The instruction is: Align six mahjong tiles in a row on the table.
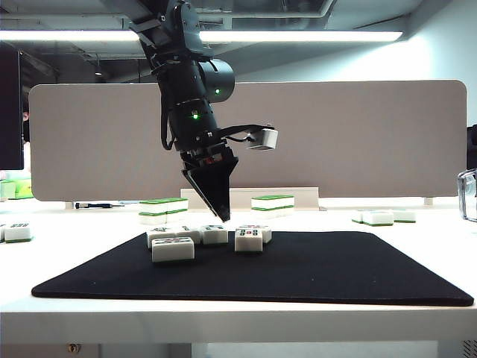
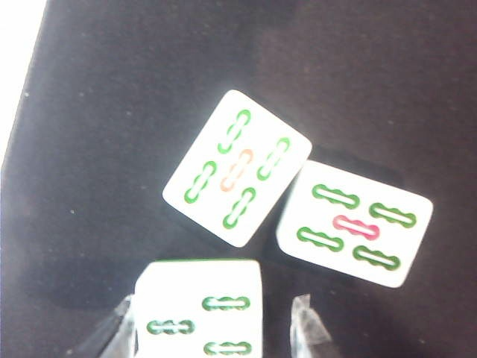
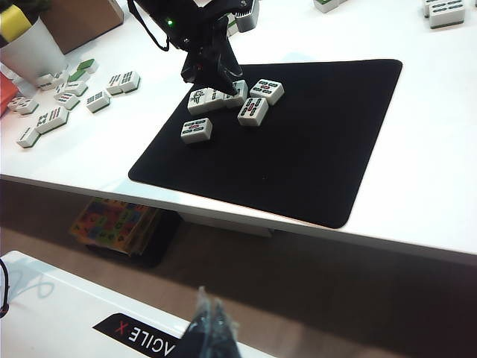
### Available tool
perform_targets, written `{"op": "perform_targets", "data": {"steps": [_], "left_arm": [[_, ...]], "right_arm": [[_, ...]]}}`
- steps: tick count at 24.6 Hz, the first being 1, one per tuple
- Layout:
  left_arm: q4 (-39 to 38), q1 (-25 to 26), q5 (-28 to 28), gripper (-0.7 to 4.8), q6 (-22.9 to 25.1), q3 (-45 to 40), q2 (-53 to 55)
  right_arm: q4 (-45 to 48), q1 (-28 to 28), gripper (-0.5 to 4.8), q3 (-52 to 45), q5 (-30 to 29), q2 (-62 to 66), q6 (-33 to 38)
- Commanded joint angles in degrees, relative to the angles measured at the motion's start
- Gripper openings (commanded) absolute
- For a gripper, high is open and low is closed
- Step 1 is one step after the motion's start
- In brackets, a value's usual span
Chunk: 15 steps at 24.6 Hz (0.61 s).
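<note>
The left gripper [image 2: 212, 328] hangs over the black mat, jaws parted around a mahjong tile [image 2: 201, 313] without visibly pinching it. Just beyond its tips lie two more tiles [image 2: 237, 167], skewed and touching. These blocks look hard, smooth and light: take them across the long sides. The right gripper [image 3: 211, 322] is pressed closed, well away from the table [image 3: 417, 194].

"AGILE X" on black label [image 3: 141, 333]

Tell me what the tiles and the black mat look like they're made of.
The mahjong tiles look like hard glossy plastic or resin: smooth white faces, crisp printed marks, thin green base. The mat looks like soft matte fabric or foam, thin, lying flat, no shine.
</note>
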Motion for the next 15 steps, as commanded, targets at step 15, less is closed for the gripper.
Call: {"op": "perform_targets", "data": {"steps": [15], "left_arm": [[-0.8, 0.0, -0.9, 2.68, 0.1, 0.1, 1.2]], "right_arm": [[0.5, 0.1, -0.01, 0.2, 0.1, -0.7, -0.1]]}}
